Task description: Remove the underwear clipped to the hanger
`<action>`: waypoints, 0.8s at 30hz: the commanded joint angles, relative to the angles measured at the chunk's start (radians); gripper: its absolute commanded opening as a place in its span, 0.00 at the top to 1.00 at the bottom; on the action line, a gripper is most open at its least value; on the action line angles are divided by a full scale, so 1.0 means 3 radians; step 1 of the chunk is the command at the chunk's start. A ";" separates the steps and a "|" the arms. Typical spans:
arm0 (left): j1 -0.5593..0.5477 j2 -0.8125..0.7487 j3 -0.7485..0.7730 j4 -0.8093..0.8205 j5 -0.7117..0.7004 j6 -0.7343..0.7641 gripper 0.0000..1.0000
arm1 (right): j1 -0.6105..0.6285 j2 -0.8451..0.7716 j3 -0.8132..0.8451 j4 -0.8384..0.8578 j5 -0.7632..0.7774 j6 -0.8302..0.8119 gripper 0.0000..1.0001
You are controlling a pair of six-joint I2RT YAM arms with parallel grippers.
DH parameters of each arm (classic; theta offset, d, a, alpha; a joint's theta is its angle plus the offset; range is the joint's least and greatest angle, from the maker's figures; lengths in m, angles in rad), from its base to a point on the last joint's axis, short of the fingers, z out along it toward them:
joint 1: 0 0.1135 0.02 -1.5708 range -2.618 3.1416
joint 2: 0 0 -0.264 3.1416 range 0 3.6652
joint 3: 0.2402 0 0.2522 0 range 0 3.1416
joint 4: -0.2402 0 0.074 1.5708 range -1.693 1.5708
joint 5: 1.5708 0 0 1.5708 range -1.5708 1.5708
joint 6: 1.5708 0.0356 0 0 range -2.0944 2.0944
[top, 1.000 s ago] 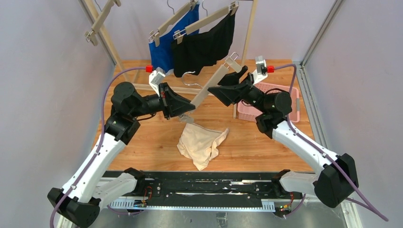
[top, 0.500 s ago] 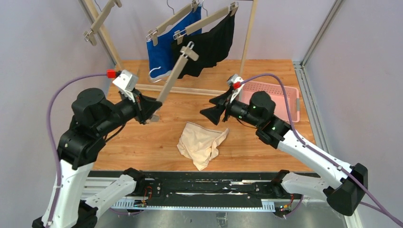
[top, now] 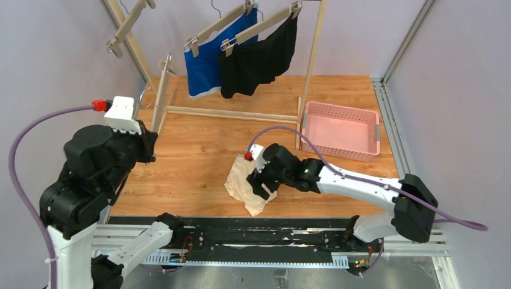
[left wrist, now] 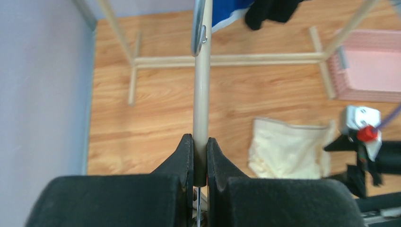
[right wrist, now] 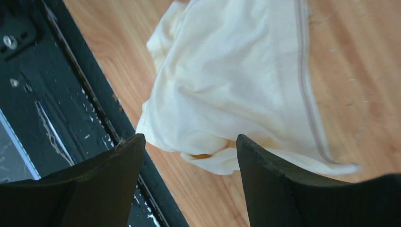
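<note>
Top external: cream underwear [top: 240, 180] lies freed on the counter [top: 199, 138]; the right end effector [right wrist: 189, 142] has dropped over it, spread, perhaps not touching. Left end effector [left wrist: 200, 146], pinching the bare hanger [left wrist: 202, 94], has swung aside. The blue pair [top: 202, 63] and black pair [top: 259, 57] stay clipped.

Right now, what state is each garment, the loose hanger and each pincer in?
Cream-beige cloth briefs: unclipped, crumpled on the table.
Bright blue white-trimmed shorts: clipped up, hanging.
Black cloth shorts: clipped up, hanging.
Bare wooden clip hanger: held, no garment.
Left pincer: shut on that hanger.
Right pincer: open over the cream briefs.
</note>
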 commanded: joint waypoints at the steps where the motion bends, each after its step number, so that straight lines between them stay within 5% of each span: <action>1: -0.0016 0.0241 0.0000 -0.0280 -0.0806 0.0093 1.00 | 0.0317 0.0304 0.0040 -0.0230 0.0089 -0.0045 0.28; 10: -0.0011 0.0692 0.0427 -0.0308 -0.1334 0.0316 1.00 | 0.0623 0.0980 0.0132 -0.0246 0.0229 0.0131 0.27; 14: 0.0129 0.1003 0.0703 -0.0266 -0.1134 0.0455 1.00 | 0.0628 0.1244 0.0191 -0.0353 0.0389 0.0267 0.30; 16: 0.0346 0.1160 0.0826 -0.0219 -0.0853 0.0535 1.00 | 0.0626 0.1360 0.0227 -0.0428 0.0493 0.0334 0.47; 18: 0.0560 0.1369 0.0970 -0.0201 -0.0629 0.0610 1.00 | 0.0621 0.1483 0.0281 -0.0520 0.0535 0.0384 0.91; 19: 0.0637 0.1462 0.1060 -0.0198 -0.0550 0.0633 1.00 | 0.0622 0.1519 0.0314 -0.0576 0.0547 0.0416 0.98; 24: 0.0993 0.1933 0.1615 -0.0248 -0.0055 0.0746 1.00 | 0.0628 0.1294 0.0334 -0.0637 0.0636 0.0466 0.99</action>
